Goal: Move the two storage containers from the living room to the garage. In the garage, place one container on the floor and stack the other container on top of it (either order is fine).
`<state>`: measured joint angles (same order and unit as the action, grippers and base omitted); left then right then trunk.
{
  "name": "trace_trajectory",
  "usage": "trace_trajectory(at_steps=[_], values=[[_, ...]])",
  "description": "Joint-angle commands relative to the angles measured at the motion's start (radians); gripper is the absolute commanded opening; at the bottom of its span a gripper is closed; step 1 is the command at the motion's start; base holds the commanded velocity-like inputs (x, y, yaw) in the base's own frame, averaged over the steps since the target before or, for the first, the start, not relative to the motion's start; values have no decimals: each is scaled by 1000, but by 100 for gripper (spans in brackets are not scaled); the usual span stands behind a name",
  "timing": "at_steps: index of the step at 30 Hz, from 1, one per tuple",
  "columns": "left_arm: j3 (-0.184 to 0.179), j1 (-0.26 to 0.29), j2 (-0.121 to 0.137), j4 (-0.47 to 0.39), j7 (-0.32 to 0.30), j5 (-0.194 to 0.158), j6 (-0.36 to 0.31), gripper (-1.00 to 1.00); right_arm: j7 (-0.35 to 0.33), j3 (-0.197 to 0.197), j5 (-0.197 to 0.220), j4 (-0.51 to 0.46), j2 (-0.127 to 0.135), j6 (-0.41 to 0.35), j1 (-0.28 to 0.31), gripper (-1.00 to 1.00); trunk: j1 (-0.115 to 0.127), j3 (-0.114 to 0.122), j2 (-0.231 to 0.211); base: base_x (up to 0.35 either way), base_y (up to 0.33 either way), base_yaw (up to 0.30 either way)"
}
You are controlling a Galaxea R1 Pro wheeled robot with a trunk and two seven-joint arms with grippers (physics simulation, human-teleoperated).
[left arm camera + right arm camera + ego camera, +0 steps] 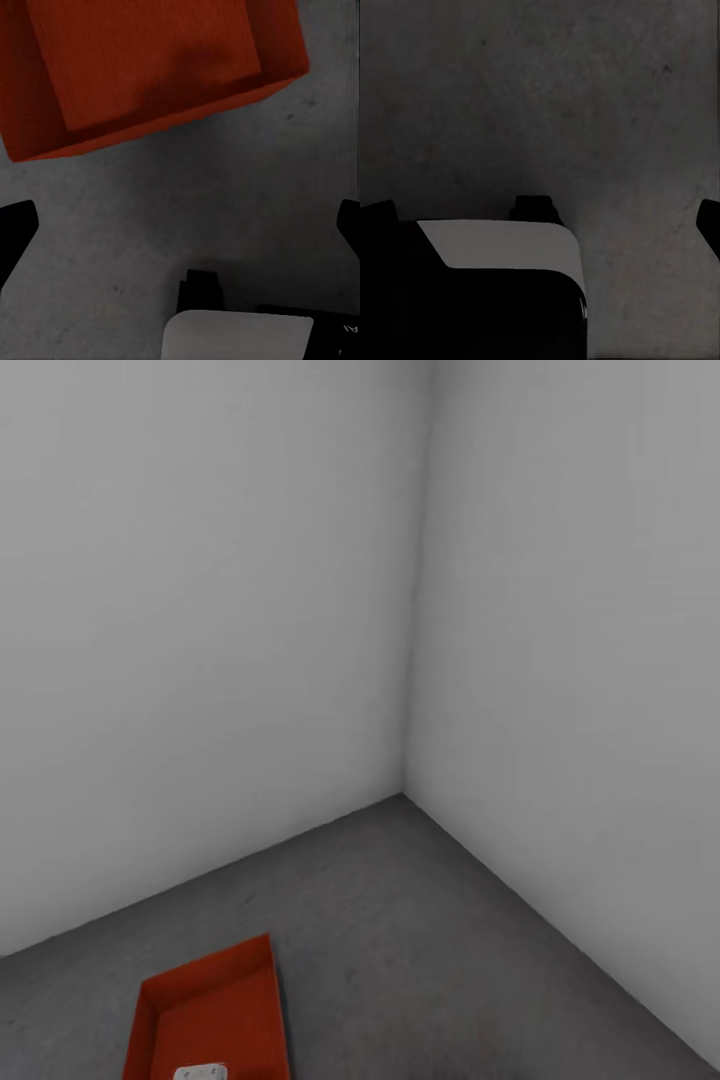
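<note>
Orange-red rectangular open-top storage bin (212,1015) sits flat on the dark grey mottled concrete floor (430,950), out from the corner where two plain grey-white walls (200,640) meet. Left gripper (184,225) hangs spread wide above bare concrete beside the bin, pinching nothing. Right gripper (544,221) is spread too, over bare floor.

place: garage (bare corner) | grey-white walls (200,610) | dark concrete floor (420,940)

An orange-red rectangular open-top storage container (212,1010) is sitting on the dark grey mottled concrete floor (420,950), low at the left of the head view. Behind it, two plain grey-white walls (200,610) are meeting in a corner, farther right.
</note>
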<state>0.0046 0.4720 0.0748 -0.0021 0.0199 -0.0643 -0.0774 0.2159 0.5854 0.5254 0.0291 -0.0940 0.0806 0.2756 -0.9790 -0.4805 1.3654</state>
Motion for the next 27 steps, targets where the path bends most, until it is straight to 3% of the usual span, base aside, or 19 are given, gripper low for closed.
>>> trace_trajectory(at_steps=[1, 27], values=[[0, 0, 0, 0, 2, -7, -4, 100, 0, 8, 10, 3, -1, 5, 2, 100, 0, -1, 1, 0, 0, -297], [0, 0, 0, 0, 2, -8, -4, 100, 0, 8, 10, 3, -2, 5, 1, 100, 0, -1, 1, 0, 0, -297]])
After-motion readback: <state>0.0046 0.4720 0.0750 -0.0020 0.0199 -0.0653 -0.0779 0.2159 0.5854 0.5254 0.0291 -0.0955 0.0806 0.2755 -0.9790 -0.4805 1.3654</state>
